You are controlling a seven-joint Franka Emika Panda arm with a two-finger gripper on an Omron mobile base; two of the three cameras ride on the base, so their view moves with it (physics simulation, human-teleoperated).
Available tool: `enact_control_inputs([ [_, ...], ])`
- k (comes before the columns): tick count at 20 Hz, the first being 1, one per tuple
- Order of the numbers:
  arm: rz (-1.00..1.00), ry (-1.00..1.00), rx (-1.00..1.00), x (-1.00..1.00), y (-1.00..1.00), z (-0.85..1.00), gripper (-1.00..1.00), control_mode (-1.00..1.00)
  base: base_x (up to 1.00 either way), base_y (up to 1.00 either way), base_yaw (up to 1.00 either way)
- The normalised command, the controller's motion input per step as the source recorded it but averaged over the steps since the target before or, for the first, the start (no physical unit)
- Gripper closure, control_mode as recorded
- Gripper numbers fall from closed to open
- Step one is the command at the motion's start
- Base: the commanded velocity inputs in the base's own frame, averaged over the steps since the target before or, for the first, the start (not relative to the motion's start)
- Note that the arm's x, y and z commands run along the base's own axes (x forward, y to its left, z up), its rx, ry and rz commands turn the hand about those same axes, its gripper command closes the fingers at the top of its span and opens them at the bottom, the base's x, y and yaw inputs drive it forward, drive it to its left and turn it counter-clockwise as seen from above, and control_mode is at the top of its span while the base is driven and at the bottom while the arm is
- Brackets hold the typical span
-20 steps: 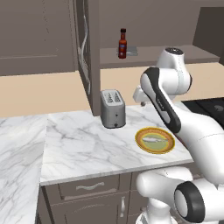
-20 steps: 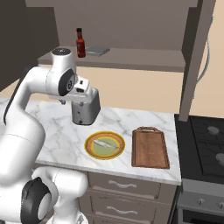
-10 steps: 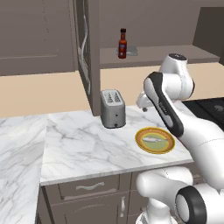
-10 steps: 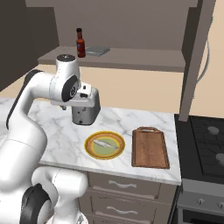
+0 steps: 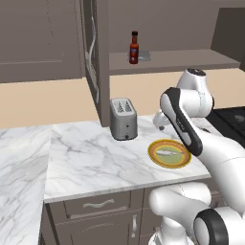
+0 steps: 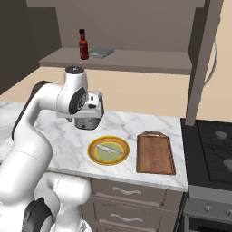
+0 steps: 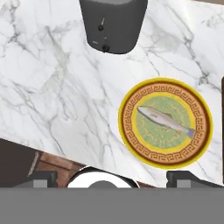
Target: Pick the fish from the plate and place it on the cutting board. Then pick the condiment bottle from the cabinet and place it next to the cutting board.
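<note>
Toaster (image 7: 113,24) top cut off by the hand view's edge, toaster mostly hidden behind the arm in the right base view, bottle (image 5: 134,48) label too small to read

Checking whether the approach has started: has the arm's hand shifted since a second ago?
Yes. In the right base view the hand has shifted slightly right and down, still in front of the toaster.

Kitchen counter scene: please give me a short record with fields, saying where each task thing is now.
fish: lying on the plate
cutting board: bare, beside the plate on the counter
condiment bottle: upright on the cabinet shelf
toaster: behind the plate
gripper: open, above the counter, holding nothing
</note>
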Motion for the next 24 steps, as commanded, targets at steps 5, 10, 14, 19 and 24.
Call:
enact_control_inputs([
  [5, 0.09, 0.01, -0.05, 0.00, -0.09, -0.32, -1.00, -1.00, 0.00, 0.00, 0.00],
  [10, 0.07, 0.00, -0.05, 0.00, -0.10, -0.28, -1.00, -1.00, 0.00, 0.00, 0.00],
  [14, 0.06, 0.00, -0.04, 0.00, -0.09, -0.27, -1.00, -1.00, 0.00, 0.00, 0.00],
  [19, 0.02, 0.00, 0.00, 0.04, -0.12, -0.14, -1.00, -1.00, 0.00, 0.00, 0.00],
  [24, 0.02, -0.01, 0.00, 0.05, -0.11, -0.17, -1.00, -1.00, 0.00, 0.00, 0.00],
])
